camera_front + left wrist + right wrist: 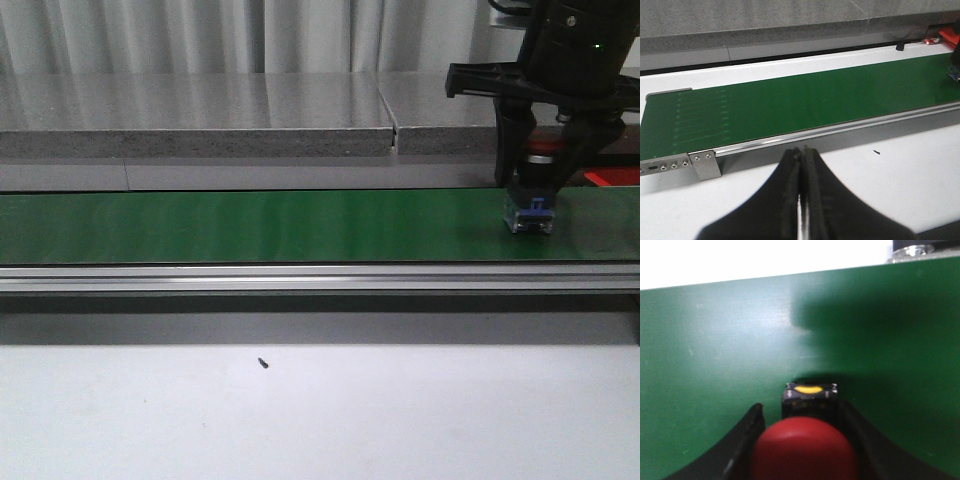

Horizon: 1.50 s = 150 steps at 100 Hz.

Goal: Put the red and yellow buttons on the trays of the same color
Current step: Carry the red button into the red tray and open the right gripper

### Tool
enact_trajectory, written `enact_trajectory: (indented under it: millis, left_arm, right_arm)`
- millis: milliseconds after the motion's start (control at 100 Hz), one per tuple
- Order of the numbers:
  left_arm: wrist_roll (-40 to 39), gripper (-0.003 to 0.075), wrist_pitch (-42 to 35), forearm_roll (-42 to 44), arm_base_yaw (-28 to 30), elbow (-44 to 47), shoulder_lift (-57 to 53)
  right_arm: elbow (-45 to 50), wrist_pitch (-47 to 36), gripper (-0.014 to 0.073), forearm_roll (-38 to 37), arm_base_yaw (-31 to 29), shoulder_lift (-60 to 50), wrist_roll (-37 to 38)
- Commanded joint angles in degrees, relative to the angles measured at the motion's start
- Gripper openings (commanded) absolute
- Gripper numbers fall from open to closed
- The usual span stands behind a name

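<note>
My right gripper (530,205) stands low over the right end of the green belt (250,225). It is shut on the red button (804,447): a red dome on a black body with a yellow mark. Its fingers (747,437) sit on either side. In the front view the button's blue-and-white base (530,217) is at the belt surface. A red tray's edge (612,177) shows behind the belt at the far right, and in the left wrist view (950,36). My left gripper (801,150) is shut and empty over the white table. No yellow button or yellow tray is in view.
The belt has a metal rail (300,278) along its near side and a grey ledge (200,140) behind. A small dark speck (263,363) lies on the white table (400,420) in front.
</note>
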Motion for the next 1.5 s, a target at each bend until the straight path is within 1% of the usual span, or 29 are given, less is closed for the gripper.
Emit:
enact_trajectory:
  millis: [0, 120, 290, 500, 710, 950, 1160, 1250, 1410, 1490]
  left_arm:
    - [0.0, -0.0018, -4.3, -1.0, -0.3, -1.4, 0.8]
    - [0.0, -0.0018, -4.3, -1.0, -0.3, -1.4, 0.8]
    - [0.0, -0.0018, -4.3, -1.0, -0.3, -1.4, 0.8]
    - [0.0, -0.0018, -4.3, -1.0, -0.3, -1.4, 0.8]
    - [0.0, -0.0018, -4.3, -1.0, -0.3, -1.4, 0.8]
    - [0.0, -0.0018, -4.3, -1.0, -0.3, -1.4, 0.8]
    - [0.0, -0.0018, -4.3, -1.0, -0.3, -1.4, 0.8]
    - [0.0, -0.0018, -4.3, -1.0, -0.3, -1.4, 0.8]
    - [0.0, -0.0018, -4.3, -1.0, -0.3, -1.4, 0.8]
    - [0.0, -0.0018, -4.3, -1.0, -0.3, -1.4, 0.8]
  right_arm:
    - [-1.9, -1.7, 0.0224, -0.5, -0.4, -2.7, -0.1]
    - [-1.9, -1.3, 0.0224, -2.1, -0.5, -4.5, -0.8]
    - [-1.9, -0.1, 0.0224, -1.7, -3.2, -8.3, -7.3]
    - [-1.9, 3.5, 0.0224, -1.7, -9.4, -12.7, -14.5]
    - [-1.9, 5.3, 0.0224, -1.6, -16.4, -16.4, -19.2]
    - [-1.9, 7.1, 0.0224, 0.2, -23.1, -17.2, -20.5]
    - [-1.9, 5.3, 0.0224, 6.2, -29.2, -16.9, -27.5]
    - [-1.9, 2.2, 0.0224, 6.7, -31.6, -16.3, -27.6]
    - [-2.1, -5.3, 0.0224, 6.6, -33.5, -15.6, -27.9]
    - [-4.2, -6.1, 0.0224, 6.6, -34.1, -13.9, -28.5]
